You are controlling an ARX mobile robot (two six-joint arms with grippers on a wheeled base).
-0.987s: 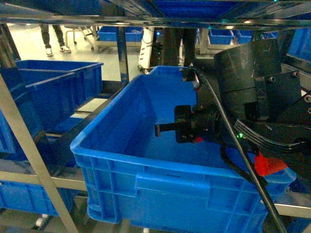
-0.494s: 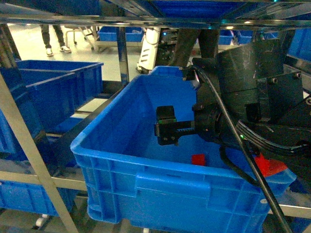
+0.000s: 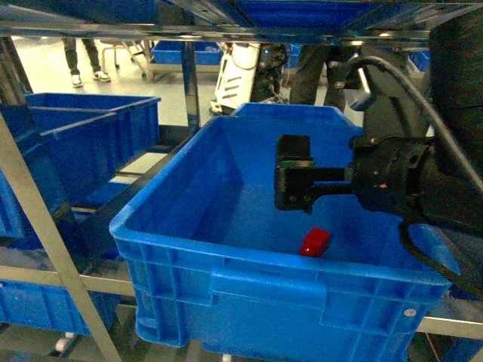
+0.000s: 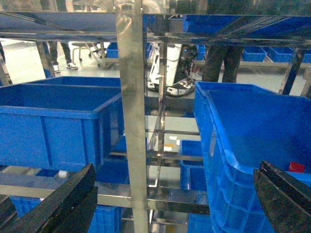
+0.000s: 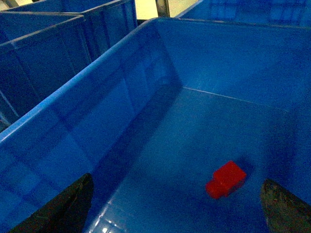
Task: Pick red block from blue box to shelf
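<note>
The red block (image 3: 315,242) lies on its side on the floor of a dark blue ribbed crate (image 3: 226,260) that stands on the shelf (image 3: 39,226). My right gripper (image 3: 293,181) hovers open inside the crate, just above and behind the block, holding nothing. In the right wrist view the red block (image 5: 226,179) lies between the spread fingertips of the right gripper (image 5: 177,208), nearer the right one. My left gripper (image 4: 172,204) is open and empty, facing a shelf upright (image 4: 131,121) left of the crate (image 4: 218,145). The blue box is in view.
More dark blue crates (image 3: 90,136) stand on the shelf to the left, and others sit on the tier below (image 3: 38,305). A steel bar (image 3: 226,30) runs close overhead. Behind the rack are a person's legs (image 3: 83,56) and a white machine (image 3: 241,72).
A second ago the right gripper held the red block low in the crate. It let go, the block now lies on the crate floor, and the gripper has risen and shifted right.
</note>
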